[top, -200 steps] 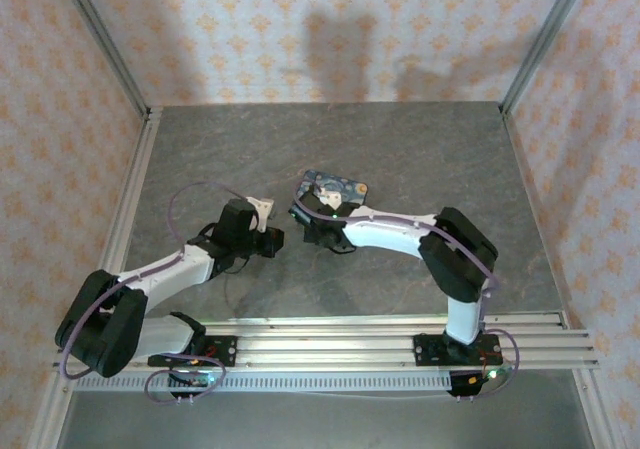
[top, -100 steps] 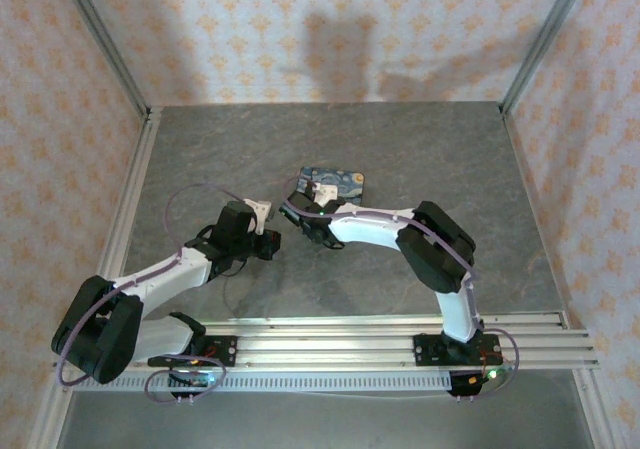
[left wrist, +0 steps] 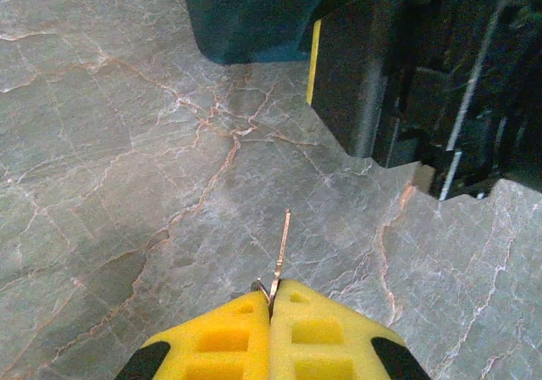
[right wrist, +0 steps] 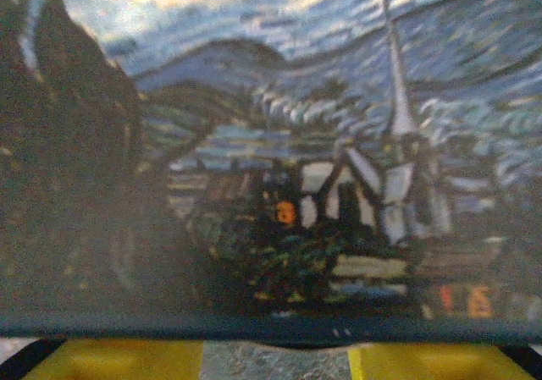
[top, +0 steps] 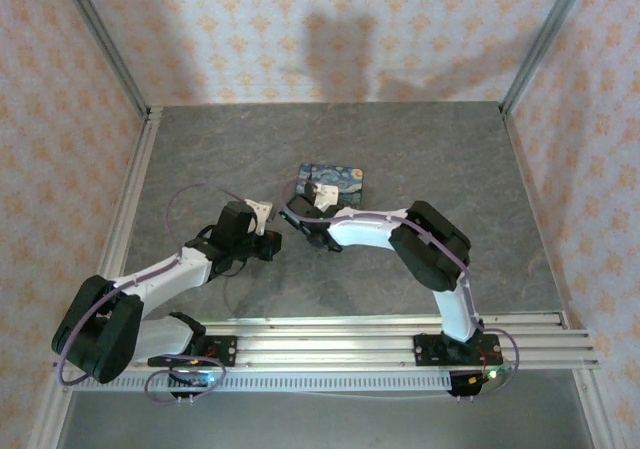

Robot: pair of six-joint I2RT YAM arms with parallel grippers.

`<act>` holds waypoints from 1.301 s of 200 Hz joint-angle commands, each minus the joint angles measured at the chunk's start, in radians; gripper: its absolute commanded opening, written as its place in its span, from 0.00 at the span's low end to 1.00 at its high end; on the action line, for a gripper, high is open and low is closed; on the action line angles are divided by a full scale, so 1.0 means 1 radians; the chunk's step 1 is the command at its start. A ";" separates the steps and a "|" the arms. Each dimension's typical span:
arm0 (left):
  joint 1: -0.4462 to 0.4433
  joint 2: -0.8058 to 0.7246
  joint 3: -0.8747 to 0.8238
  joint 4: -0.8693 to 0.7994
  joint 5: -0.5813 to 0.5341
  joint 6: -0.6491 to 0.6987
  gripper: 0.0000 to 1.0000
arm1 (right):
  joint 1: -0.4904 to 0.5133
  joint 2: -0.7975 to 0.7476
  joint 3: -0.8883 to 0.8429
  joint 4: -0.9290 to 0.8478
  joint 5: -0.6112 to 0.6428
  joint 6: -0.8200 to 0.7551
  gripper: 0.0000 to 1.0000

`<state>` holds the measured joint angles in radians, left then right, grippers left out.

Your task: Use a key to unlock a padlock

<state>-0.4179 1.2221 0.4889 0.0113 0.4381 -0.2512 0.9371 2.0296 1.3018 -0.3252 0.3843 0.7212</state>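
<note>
Key, thin silvery metal blade, pinched in clenched left gripper near centre of grey marbled table, long axis aimed toward dark blue painted rectangular box just beyond. Right gripper nearer, at box's near edge, yellow fingers apart, grasping nothing visible.

right tool edged toward painted box, jaws narrowed, elbow swung inward

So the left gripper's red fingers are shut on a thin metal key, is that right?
Not quite. The fingers are yellow, not red. The left wrist view shows the left gripper shut on the thin metal key, as you said.
</note>
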 commanded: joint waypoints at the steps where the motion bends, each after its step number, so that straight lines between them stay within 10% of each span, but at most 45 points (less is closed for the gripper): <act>1: 0.007 -0.005 -0.013 -0.004 0.015 0.027 0.00 | -0.004 0.026 0.016 0.007 0.054 -0.006 0.43; 44: 0.007 -0.033 -0.025 -0.002 0.016 0.029 0.00 | -0.009 0.045 0.039 -0.005 0.074 -0.022 0.41; 116: 0.006 -0.058 -0.039 0.028 0.061 0.027 0.00 | -0.049 -0.065 -0.033 0.070 -0.038 -0.157 0.00; 210: 0.004 -0.047 -0.016 0.035 0.162 0.046 0.00 | -0.133 -0.330 -0.145 -0.006 -0.433 -0.195 0.00; 260: 0.001 -0.073 -0.003 -0.001 0.114 0.035 0.00 | -0.116 -0.316 -0.092 -0.133 -0.290 -0.139 0.05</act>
<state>-0.4179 1.1694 0.4610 0.0261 0.5720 -0.2329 0.8089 1.6985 1.1759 -0.3450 -0.0101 0.5461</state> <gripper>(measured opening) 0.048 0.057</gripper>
